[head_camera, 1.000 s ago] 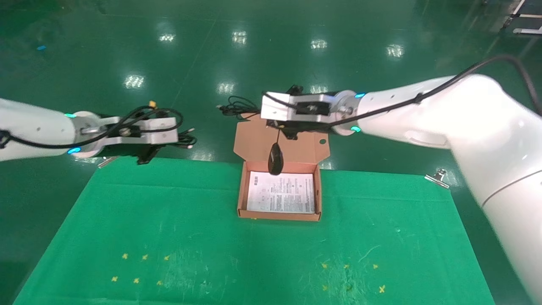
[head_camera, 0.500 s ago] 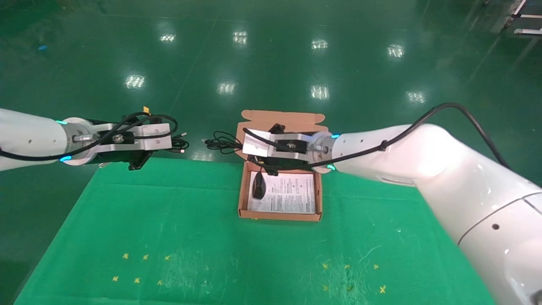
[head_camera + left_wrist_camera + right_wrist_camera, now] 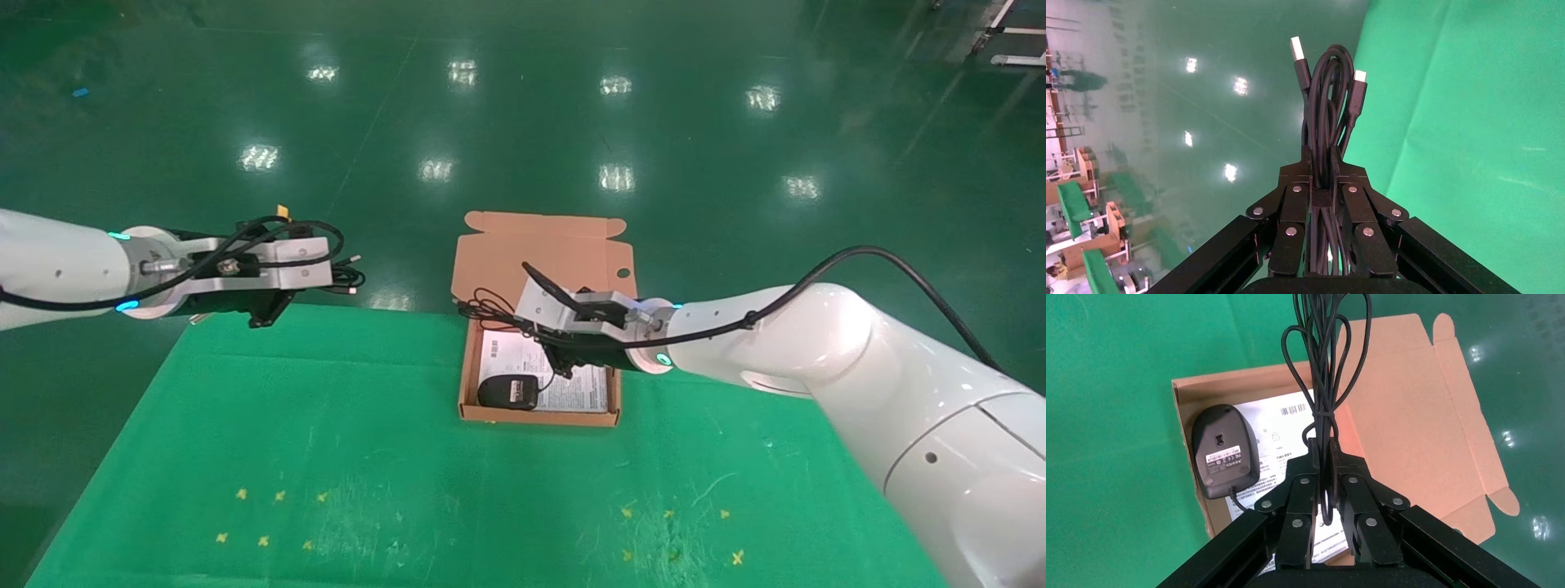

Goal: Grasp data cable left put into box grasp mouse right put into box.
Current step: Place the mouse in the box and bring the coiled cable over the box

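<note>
The box [image 3: 539, 418] stands open at the table's far middle, its flap lid [image 3: 543, 253] laid back and a white sheet [image 3: 590, 390] inside. The black mouse [image 3: 508, 392] lies upside down in the box's near left corner, its label showing in the right wrist view [image 3: 1225, 453]. My right gripper [image 3: 557, 361] hovers over the box, shut on the mouse's thin cord [image 3: 1324, 367], whose loops [image 3: 484, 306] hang over the box's far left edge. My left gripper [image 3: 323, 278] is left of the box over the table's far edge, shut on the looped data cable [image 3: 1327, 104] with silvery plugs.
A green cloth [image 3: 327, 425] covers the table, with small yellow crosses near left [image 3: 274, 518] and near right [image 3: 678, 531]. Shiny green floor [image 3: 523, 122] lies beyond the far edge. My right arm [image 3: 817, 343] reaches in over the table's right side.
My right gripper came down and nearer over the box with the mouse dangling from its cord; the mouse now lies in the box's near left corner. My left gripper shifted slightly, then held still.
</note>
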